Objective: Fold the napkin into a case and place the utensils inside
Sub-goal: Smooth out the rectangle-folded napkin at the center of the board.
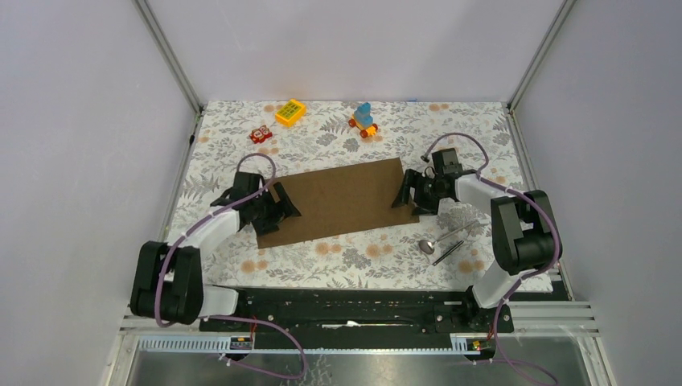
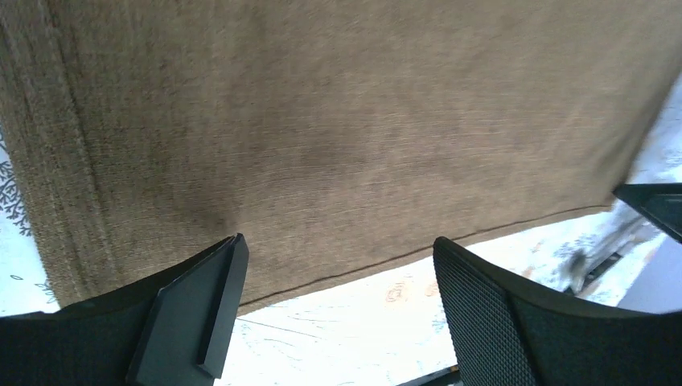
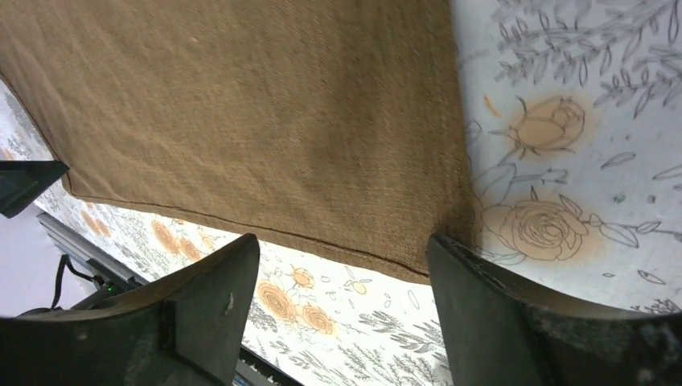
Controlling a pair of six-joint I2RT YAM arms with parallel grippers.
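The brown napkin (image 1: 338, 201) lies flat as a wide rectangle on the floral tablecloth. My left gripper (image 1: 280, 211) is open at its left end, over the near-left corner; the cloth (image 2: 338, 137) fills that wrist view, its near edge between the fingers. My right gripper (image 1: 406, 197) is open at the right end, over the near-right corner (image 3: 434, 257). Neither holds cloth. The silver spoon (image 1: 441, 239) and the thin dark stick (image 1: 447, 252) lie on the tablecloth to the right of the napkin, near the front.
A yellow block (image 1: 290, 112), a small red toy (image 1: 260, 134) and a blue-and-orange toy (image 1: 363, 119) sit at the back of the tablecloth (image 1: 354, 257). Frame posts and walls close in the sides.
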